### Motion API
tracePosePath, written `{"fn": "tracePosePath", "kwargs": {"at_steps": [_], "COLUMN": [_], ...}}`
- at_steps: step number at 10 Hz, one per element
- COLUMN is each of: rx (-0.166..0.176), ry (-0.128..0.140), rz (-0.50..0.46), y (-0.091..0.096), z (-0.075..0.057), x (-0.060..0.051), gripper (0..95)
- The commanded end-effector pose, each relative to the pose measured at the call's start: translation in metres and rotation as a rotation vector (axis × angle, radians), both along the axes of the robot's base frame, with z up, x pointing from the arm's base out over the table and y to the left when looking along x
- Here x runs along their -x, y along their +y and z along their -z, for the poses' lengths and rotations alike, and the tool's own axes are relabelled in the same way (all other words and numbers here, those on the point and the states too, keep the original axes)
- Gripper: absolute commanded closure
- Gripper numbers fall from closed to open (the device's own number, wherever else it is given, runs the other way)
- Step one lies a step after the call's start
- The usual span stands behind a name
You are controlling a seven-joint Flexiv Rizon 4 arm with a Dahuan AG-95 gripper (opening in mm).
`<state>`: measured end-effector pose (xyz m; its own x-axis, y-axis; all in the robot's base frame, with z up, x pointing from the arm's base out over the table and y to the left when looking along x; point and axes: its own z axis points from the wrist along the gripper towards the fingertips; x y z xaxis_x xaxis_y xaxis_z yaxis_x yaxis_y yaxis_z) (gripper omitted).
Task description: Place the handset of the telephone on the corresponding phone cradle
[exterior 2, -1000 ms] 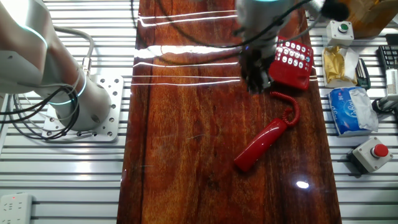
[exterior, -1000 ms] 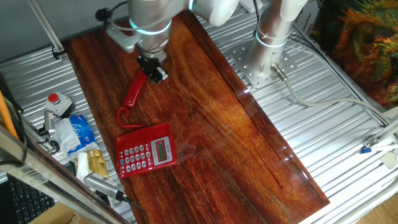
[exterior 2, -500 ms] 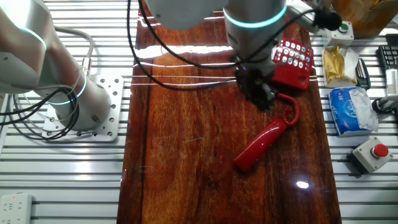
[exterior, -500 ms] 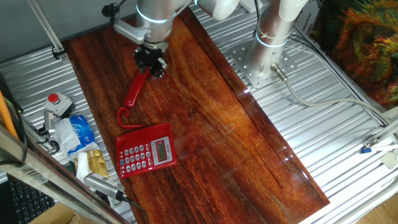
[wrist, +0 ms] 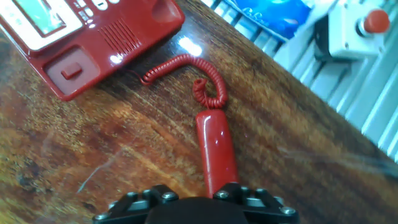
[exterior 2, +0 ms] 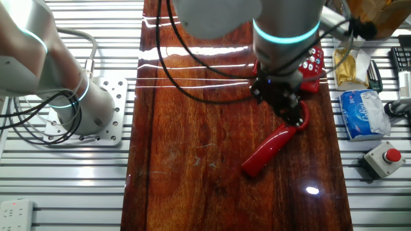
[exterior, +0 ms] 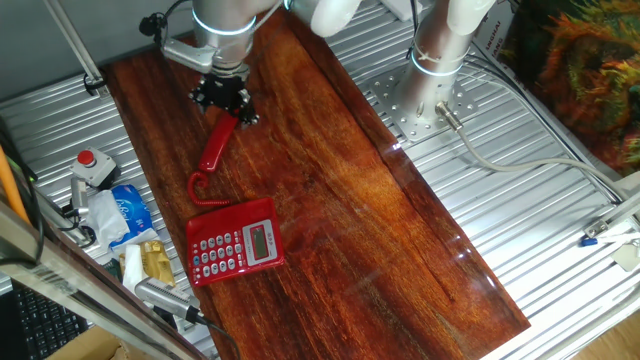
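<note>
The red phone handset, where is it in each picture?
One fixed view: handset upper left, above the telephone.
The other fixed view: handset right of centre, below the telephone.
Hand view: handset bottom centre.
Shared landmark: its curly cord.

My arm (exterior 2: 282, 19): glossy silver-white cylindrical links, glowing cyan rings at joints. Black cables loop along it. Gripper (exterior: 222, 95): black, angular, small bolt heads on housing. Base (exterior: 425, 95): perforated metal mounting plate.
</note>
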<state>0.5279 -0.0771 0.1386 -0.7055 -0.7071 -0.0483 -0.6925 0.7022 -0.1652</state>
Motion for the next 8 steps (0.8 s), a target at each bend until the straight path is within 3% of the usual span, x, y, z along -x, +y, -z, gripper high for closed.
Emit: {"fn": "tracePosePath", "kwargs": {"at_steps": [1,3,5,6,8], "rx": [-0.032,-0.029,-0.042,-0.049,-0.052], "ry": [0.004,0.009,0.004,-0.002,-0.003], "rz": [-0.032,-0.003,0.086,0.16,0.185], "y": [-0.01,-0.014,-0.015,-0.014,-0.014], "z": [0.004,0.005,0.011,0.019,0.029], "x": [-0.008,-0.015,-0.017,-0.017,-0.018], "gripper": [0.0,0.0,0.0,0.0,0.0]}}
